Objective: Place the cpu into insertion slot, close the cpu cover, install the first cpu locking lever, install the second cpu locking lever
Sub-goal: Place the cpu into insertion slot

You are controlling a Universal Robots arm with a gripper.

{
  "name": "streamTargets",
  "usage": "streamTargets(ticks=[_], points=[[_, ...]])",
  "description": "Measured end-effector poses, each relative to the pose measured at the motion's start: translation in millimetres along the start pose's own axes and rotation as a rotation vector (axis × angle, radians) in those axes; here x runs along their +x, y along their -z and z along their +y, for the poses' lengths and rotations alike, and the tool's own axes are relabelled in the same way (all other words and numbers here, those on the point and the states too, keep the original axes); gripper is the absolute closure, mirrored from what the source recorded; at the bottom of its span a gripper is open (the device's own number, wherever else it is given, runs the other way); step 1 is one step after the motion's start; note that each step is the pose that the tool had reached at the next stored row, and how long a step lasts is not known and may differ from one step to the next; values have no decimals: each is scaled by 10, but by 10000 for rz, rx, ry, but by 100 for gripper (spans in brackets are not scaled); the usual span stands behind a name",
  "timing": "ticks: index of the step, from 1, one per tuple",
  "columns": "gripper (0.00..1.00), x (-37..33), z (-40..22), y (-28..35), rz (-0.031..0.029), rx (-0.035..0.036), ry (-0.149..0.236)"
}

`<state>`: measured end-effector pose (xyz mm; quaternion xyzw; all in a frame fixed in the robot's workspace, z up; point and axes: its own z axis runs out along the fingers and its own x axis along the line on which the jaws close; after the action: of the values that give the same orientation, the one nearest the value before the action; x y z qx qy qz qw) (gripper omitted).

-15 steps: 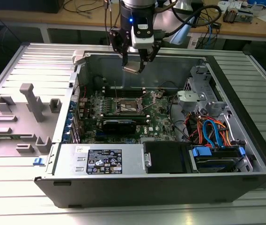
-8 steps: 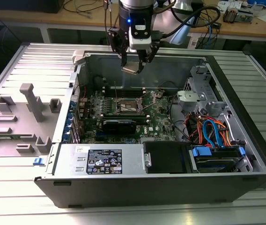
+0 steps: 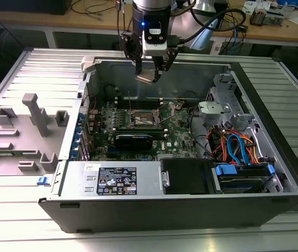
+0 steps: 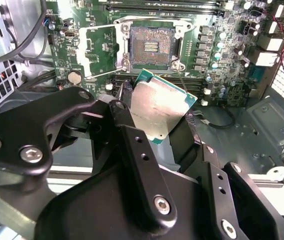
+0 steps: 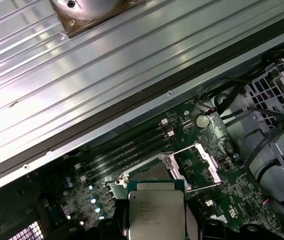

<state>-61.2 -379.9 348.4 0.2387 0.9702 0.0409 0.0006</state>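
My gripper (image 3: 148, 73) hangs over the open computer case, shut on the cpu (image 3: 146, 79), a flat silver-topped chip with a green edge. In the second wrist view the cpu (image 4: 159, 107) sits tilted between the black fingers (image 4: 127, 107), held by two opposite edges. Below it on the green motherboard lies the insertion slot (image 3: 141, 117), its dark pin field (image 4: 152, 46) bare. The cpu cover (image 4: 98, 49) stands swung open beside the slot. In the first wrist view the cpu (image 5: 157, 212) hovers near the slot (image 5: 149, 172), with the cover (image 5: 194, 167) raised.
The black case (image 3: 275, 173) walls in the board. Memory slots (image 3: 138, 98) run behind the socket, a black card (image 3: 133, 139) lies in front, and a power supply (image 3: 115, 181) and cabled drive bay (image 3: 241, 149) fill the near side. A grey fixture (image 3: 36, 113) stands at the exterior view's left.
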Motion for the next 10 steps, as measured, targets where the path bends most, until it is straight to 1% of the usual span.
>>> streamTargets(ticks=[3, 9, 10], points=[[46, 8, -5, -10, -16, -4, -208], [46, 13, -9, -24, -40, -9, -490], [46, 14, -10, -26, -50, -9, -608]])
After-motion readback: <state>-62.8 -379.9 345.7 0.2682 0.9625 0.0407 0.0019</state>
